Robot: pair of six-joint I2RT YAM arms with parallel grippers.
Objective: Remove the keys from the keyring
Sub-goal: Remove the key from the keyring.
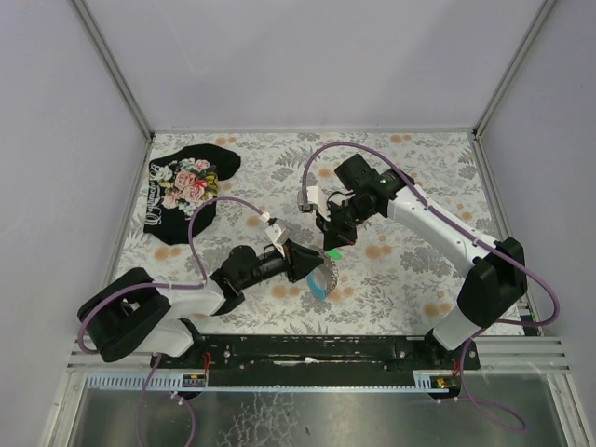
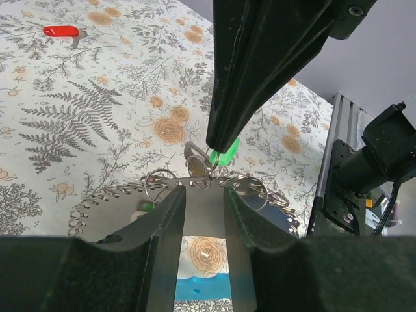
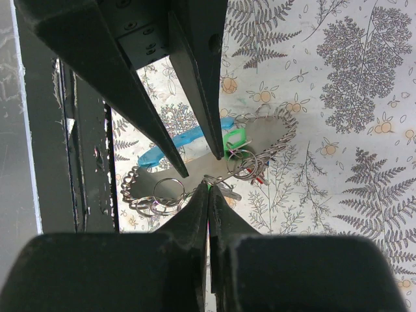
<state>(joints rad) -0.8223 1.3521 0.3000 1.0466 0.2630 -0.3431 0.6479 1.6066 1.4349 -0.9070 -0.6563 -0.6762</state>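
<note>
left wrist: red key apart | top: unseen

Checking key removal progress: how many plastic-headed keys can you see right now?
2. A red-headed key lies alone on the floral tablecloth, far from the ring. A green-headed key sits at the silvery metal keyring cluster, at the right end effector's tip. Others may be hidden.

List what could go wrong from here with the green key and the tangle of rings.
1. The left gripper holds the grey and light-blue fob by its flat plate; a hard tug could slip it free.
2. The shut right gripper works right beside the left gripper's fingers, so they may collide.
3. Several silvery metal rings crowd the green plastic-headed key; pulling may drag the whole cluster rather than free the key.
</note>
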